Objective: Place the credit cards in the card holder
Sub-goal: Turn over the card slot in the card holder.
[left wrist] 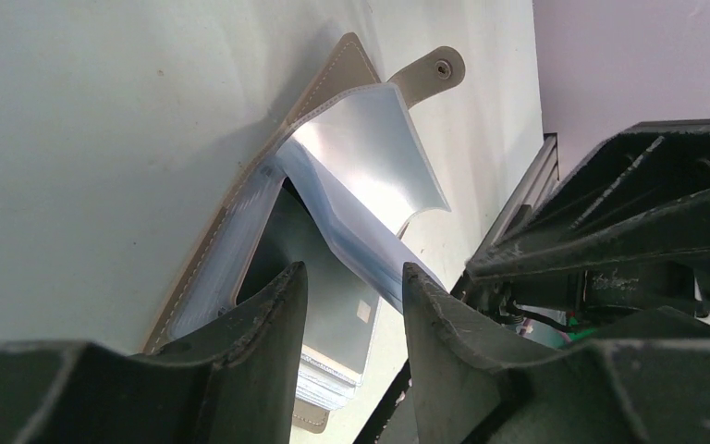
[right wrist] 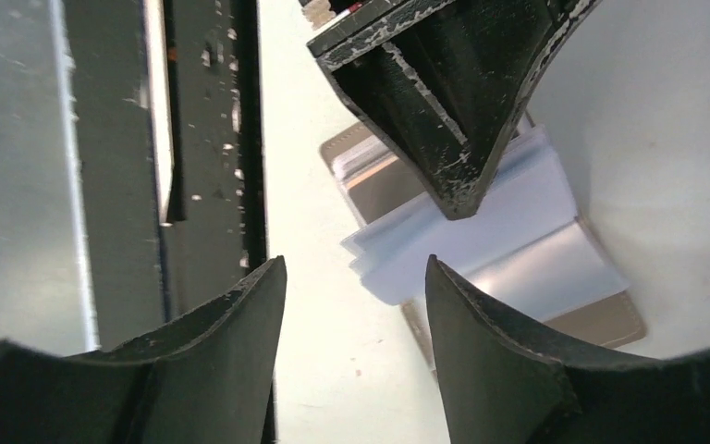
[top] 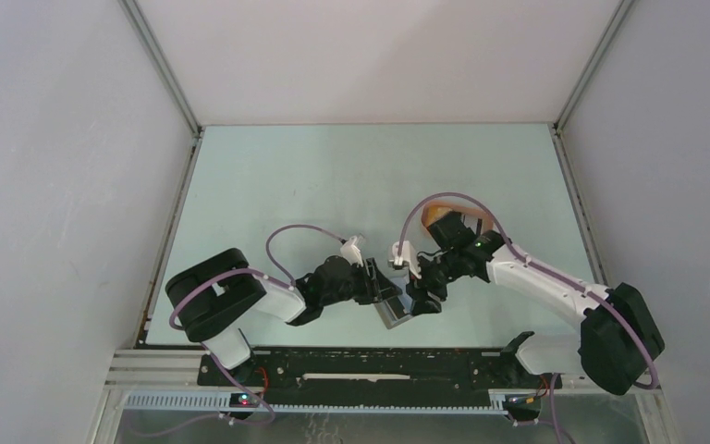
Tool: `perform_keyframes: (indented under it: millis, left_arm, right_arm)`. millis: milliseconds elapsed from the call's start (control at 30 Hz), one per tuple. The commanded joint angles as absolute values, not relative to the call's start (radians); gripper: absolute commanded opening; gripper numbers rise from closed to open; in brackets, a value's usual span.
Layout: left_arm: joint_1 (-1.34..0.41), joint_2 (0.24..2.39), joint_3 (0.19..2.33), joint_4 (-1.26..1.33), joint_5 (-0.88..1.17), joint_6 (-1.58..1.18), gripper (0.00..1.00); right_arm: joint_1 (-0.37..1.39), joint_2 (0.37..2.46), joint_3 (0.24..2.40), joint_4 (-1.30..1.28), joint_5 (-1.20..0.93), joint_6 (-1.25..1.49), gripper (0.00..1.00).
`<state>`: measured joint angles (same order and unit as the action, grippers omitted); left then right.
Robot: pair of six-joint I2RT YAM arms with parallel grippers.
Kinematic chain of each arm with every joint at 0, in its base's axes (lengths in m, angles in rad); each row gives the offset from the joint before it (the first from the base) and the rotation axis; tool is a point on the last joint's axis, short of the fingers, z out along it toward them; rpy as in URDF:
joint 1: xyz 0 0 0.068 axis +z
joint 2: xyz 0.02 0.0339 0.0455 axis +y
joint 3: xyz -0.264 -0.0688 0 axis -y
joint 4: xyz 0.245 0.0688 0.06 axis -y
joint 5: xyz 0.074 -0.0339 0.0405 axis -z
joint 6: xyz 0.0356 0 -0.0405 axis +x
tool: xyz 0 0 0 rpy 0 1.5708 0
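Observation:
The card holder [left wrist: 370,148] lies open on the table near the front edge, its clear sleeves fanned up and its snap tab [left wrist: 439,69] at the far end. A dark credit card [left wrist: 333,287] with a small chip sits in one of its slots. Other credit cards show in the orange tray. My left gripper [left wrist: 351,277] is open right over the holder, with a sleeve leaf running up to one finger [left wrist: 430,305]. In the right wrist view its tip [right wrist: 458,185] rests on the sleeves [right wrist: 536,240]. My right gripper [right wrist: 356,268] is open beside the holder [top: 393,316], with bare table and the ends of the sleeves showing between its fingers.
A peach-orange tray [top: 437,215] sits behind the right arm, mostly hidden by it. The black base rail [top: 379,365] runs along the near edge just below the holder. White walls close in the table on the left, right and back.

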<state>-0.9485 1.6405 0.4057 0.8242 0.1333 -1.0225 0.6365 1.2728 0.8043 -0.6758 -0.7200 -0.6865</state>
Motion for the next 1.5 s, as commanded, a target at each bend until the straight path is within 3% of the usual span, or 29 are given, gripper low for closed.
perform_keyframes:
  millis: [0,833,1200,1467]
  left_arm:
    - [-0.940,1.653,0.393,0.810,0.138,-1.023,0.48]
    - [-0.936,1.660,0.399,0.816,0.152,-1.019,0.48]
    - [-0.936,1.661,0.396,0.822,0.155,-1.021,0.48]
    - [-0.931,1.638,0.373,0.825,0.151,-1.017,0.50]
  right_arm:
    - [0.683,1.282,0.802,-0.587,-0.583,-0.776,0.67]
    - [0.801,1.336,0.781,-0.572,-0.413,-0.808,0.70]
    - [0.791,1.349,0.788,-0.538,-0.358,-0.740,0.61]
    - [0.759,1.374,0.811,-0.549,-0.315,-0.701,0.60]
